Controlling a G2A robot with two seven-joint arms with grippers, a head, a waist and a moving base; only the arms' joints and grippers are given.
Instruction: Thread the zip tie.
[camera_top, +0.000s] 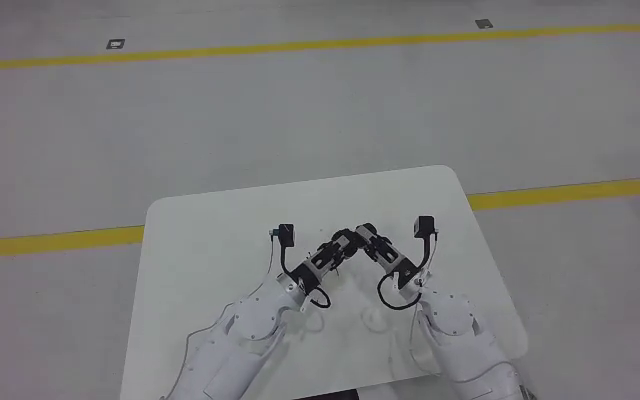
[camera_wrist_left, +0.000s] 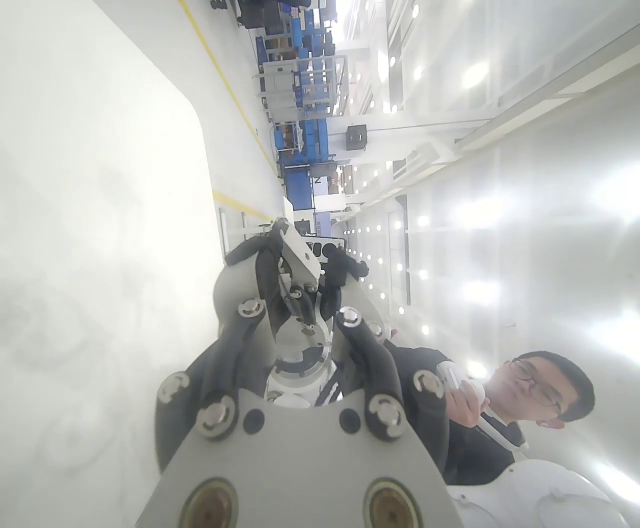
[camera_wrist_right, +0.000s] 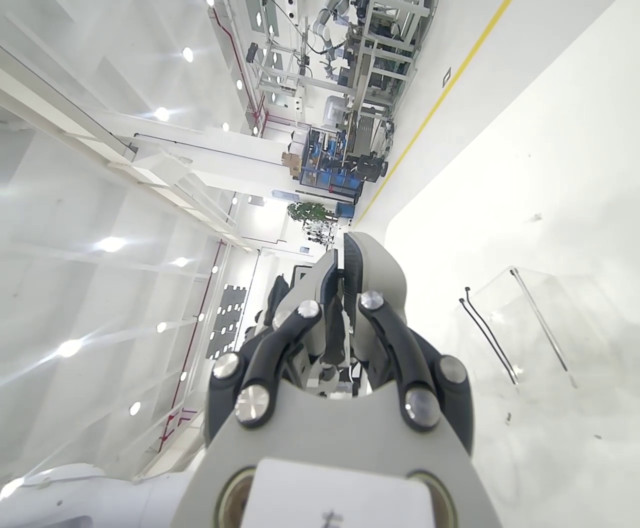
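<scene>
Both arms meet over the middle of the table (camera_top: 200, 260), tips almost touching. In the top view the left gripper (camera_top: 343, 247) comes in from the near left of the table and the right gripper (camera_top: 368, 237) from the near right, both raised off the table surface. In the right wrist view the right gripper (camera_wrist_right: 345, 252) has its fingers (camera_wrist_right: 356, 260) pressed nearly together with only a thin dark slit between the pads; can't tell if anything is pinched in there. In the left wrist view the left gripper (camera_wrist_left: 307, 255) has its fingers (camera_wrist_left: 345, 270) partly apart, with metal and black parts of the other arm showing in the gap; can't tell if they hold anything. No zip tie can be made out between the tips in the top view, too small. Two black zip ties lie flat on the table: one zip tie (camera_wrist_right: 487, 335) sits at the edge of a clear box (camera_wrist_right: 565, 295), and the second zip tie (camera_wrist_right: 542, 322) shows through the box walls; can't tell whether it is inside or behind. The two ties run roughly parallel and do not touch. Both lie on the table well apart from the fingers. A yellow floor line (camera_top: 300, 45) runs beyond the far edge of the table.
</scene>
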